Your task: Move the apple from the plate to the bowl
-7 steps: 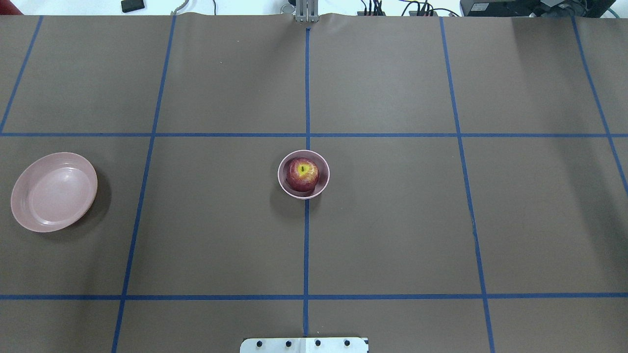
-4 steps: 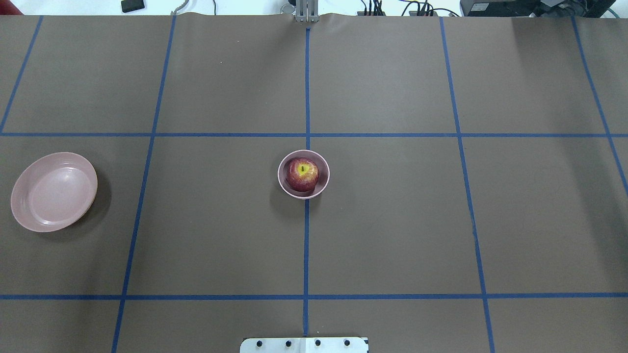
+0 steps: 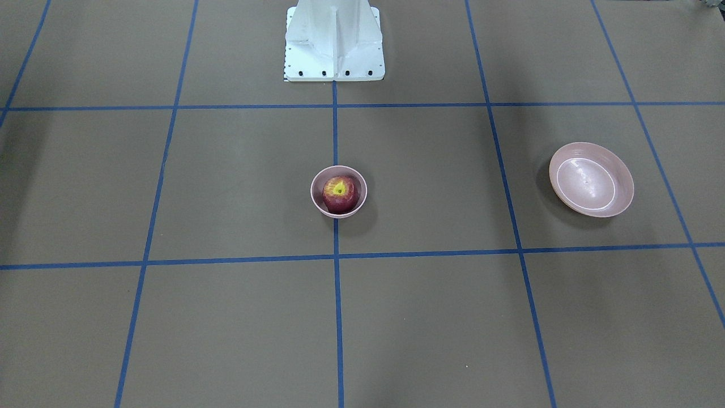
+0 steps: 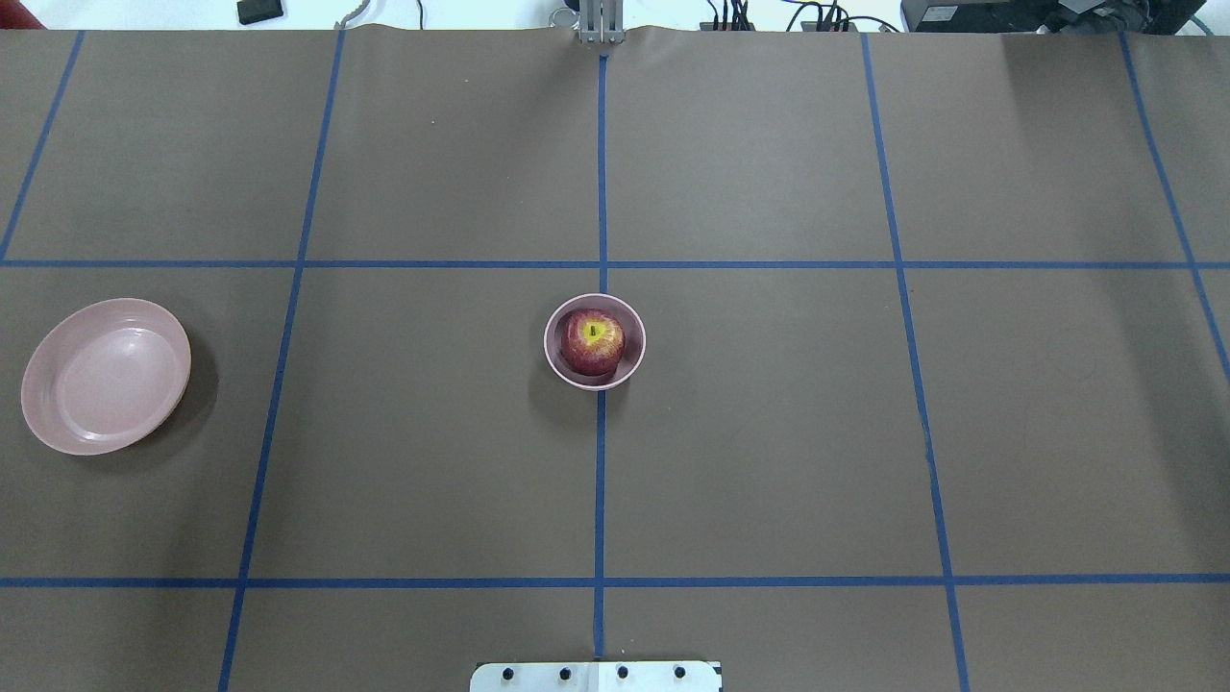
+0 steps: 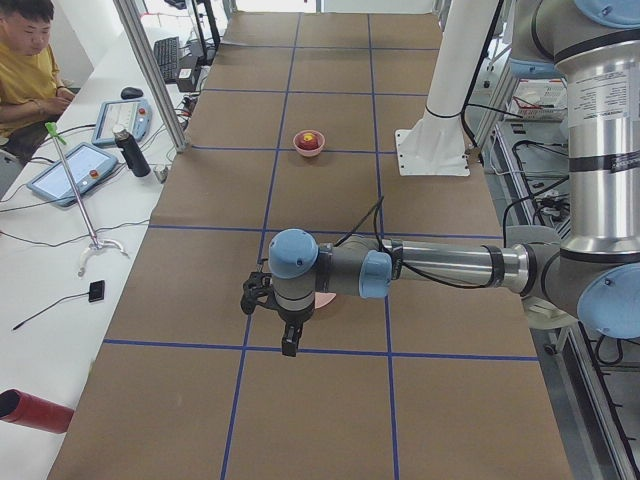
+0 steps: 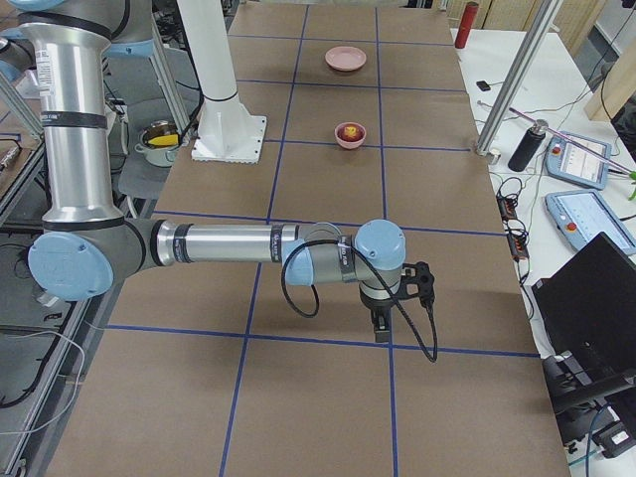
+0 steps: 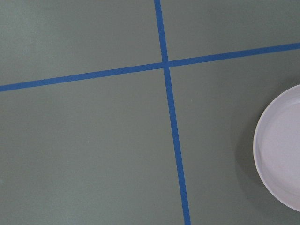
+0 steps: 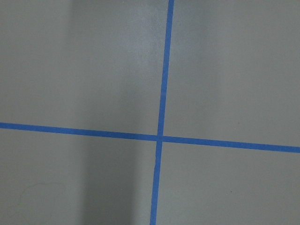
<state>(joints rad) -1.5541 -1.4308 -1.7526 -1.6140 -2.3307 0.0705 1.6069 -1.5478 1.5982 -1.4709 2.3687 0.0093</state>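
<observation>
Both arms hang well above the table (image 4: 769, 432), the left gripper (image 5: 289, 345) near the plate (image 4: 106, 375) and the right gripper (image 6: 381, 331) well clear of everything. From these side looks I cannot tell whether either pincer is spread or closed. The apple (image 4: 592, 342) sits stem-up inside the bowl (image 4: 632, 350), the bare plate well off at nine o'clock from it, so I judge the job done, and nothing differs from a second ago.

Silver arms (image 5: 440, 265), pale-blue joint caps (image 5: 293, 253)
</observation>
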